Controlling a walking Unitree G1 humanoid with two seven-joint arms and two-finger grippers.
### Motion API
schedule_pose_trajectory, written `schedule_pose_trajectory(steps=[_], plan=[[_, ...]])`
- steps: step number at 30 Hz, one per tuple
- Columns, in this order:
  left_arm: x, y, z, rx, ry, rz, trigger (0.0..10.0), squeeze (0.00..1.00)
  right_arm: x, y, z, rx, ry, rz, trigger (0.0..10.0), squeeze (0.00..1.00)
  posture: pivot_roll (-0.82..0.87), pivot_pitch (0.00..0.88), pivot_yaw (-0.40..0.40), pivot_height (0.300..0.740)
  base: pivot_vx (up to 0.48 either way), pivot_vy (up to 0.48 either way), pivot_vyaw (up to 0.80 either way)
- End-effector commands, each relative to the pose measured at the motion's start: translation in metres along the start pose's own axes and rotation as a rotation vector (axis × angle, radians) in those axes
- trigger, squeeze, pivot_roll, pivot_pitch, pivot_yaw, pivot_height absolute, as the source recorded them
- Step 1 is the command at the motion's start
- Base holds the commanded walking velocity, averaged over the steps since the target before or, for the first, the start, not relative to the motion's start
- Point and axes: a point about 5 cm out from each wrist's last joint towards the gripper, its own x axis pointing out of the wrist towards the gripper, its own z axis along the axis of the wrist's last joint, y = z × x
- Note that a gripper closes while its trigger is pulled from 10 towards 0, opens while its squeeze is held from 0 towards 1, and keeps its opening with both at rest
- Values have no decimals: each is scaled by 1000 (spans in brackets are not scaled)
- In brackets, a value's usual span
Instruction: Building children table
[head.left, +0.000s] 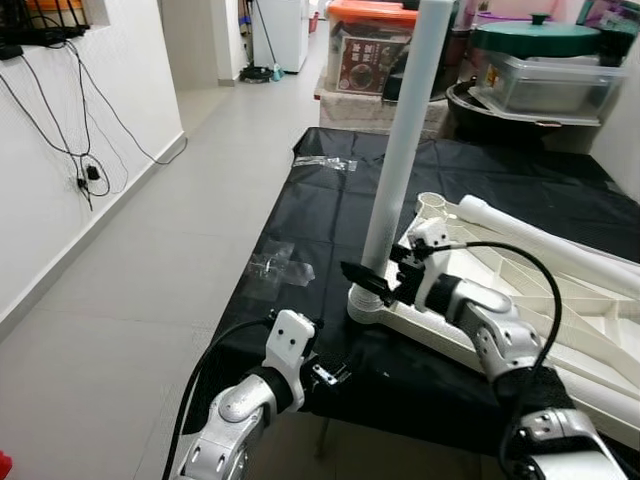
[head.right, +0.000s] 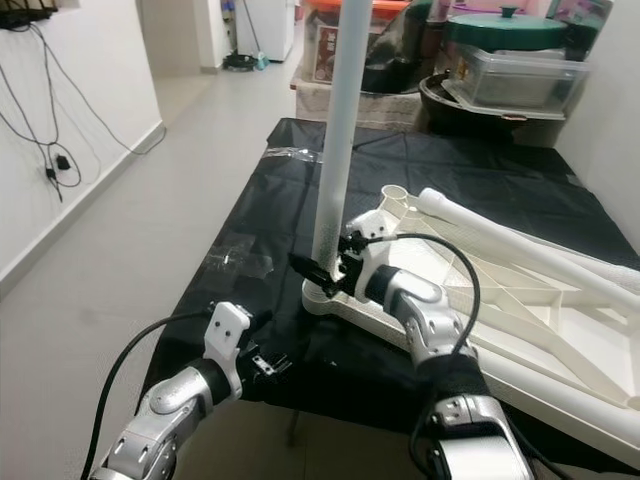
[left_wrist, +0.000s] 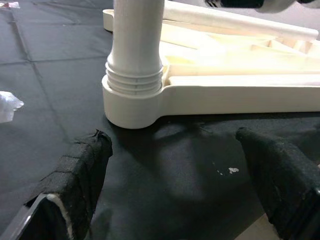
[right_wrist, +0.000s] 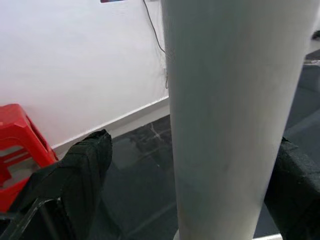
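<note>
Black-covered table (head.left: 330, 210) carries the kids' tabletop (head.left: 560, 300), lying upside down w/ its ribbed underside up. One white leg (head.left: 405, 150) stands upright in the near-left corner socket (head.left: 365, 305); threads show just above the socket collar in the left wrist view, so prob. not fully screwed in. A second leg (head.left: 560, 245) lies flat across the tabletop, and an empty socket (head.left: 430, 203) sits at the far corner.

Right gripper (head.left: 375, 280) is at the base of the upright leg, fingers set wide on either side; can't tell if the pads actually touch it. Left gripper (head.left: 330, 372) is low at the table's near edge, jaws wide open, holding nothing, pointed at the socket.

Clear plastic wrappers (head.left: 280, 265) lie on the cloth nearby.

Step in hand: seating/twisting leg no. 1. Next prob. needs a firm pinch on the leg, then turning till the threads disappear, w/ the tabletop kept from sliding.
</note>
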Motion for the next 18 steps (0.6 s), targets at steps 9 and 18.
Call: schedule_pose_trajectory(steps=[9,18], plan=[[-1,-3,1,-6,-1,4,10000,0,23,34,-2,19,40,317,10000,0,114,0,-97,740,0,0,0],[-1,-4,1,-9,-2,6,10000,0,25,37,-5,4,63,357,0,0,113,0,-102,740,0,0,0]])
